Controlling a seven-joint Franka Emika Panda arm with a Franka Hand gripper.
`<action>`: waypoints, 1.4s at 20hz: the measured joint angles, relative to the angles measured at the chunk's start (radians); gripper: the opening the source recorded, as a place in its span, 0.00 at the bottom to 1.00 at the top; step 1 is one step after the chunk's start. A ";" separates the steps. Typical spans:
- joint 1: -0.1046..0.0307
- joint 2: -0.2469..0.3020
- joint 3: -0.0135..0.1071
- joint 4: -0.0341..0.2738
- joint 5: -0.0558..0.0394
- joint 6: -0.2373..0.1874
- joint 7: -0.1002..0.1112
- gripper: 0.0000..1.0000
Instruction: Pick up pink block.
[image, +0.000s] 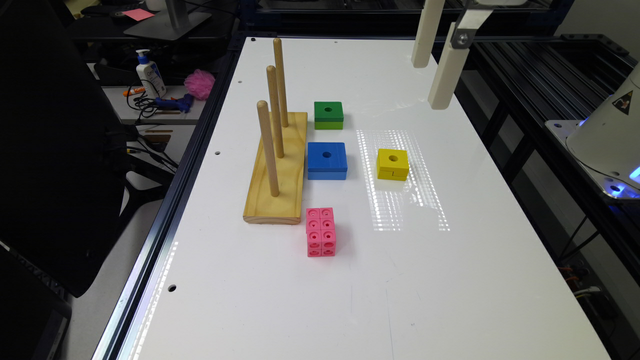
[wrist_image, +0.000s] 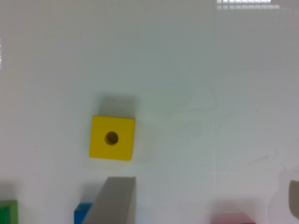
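My hand (image: 436, 85) hangs high above the white surface (image: 450, 280), fingers apart and empty. The pink block (image: 320, 232) sits by the wooden peg board (image: 277, 175), near the blue block (image: 327, 160).

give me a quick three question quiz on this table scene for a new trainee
1. True or false: the bright pink plastic block of snap-together cubes sits on a peg of the wooden three-peg stand.
2. Multiple choice: which holed block lies nearest the pink block? A) the green square block B) the blue square block C) the yellow cube block
3. Fill in: the white gripper hangs high above the white table, holding ____.

Key
1. False; it stands on the table, apart from the stand's near end.
2. B
3. Nothing; its fingers are spread apart and empty.
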 joint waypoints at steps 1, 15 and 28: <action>0.000 0.000 0.000 0.000 0.0000 0.000 0.000 1.00; 0.000 0.071 0.018 0.087 0.0001 0.006 0.004 1.00; 0.001 0.223 0.058 0.248 0.0001 0.006 0.040 1.00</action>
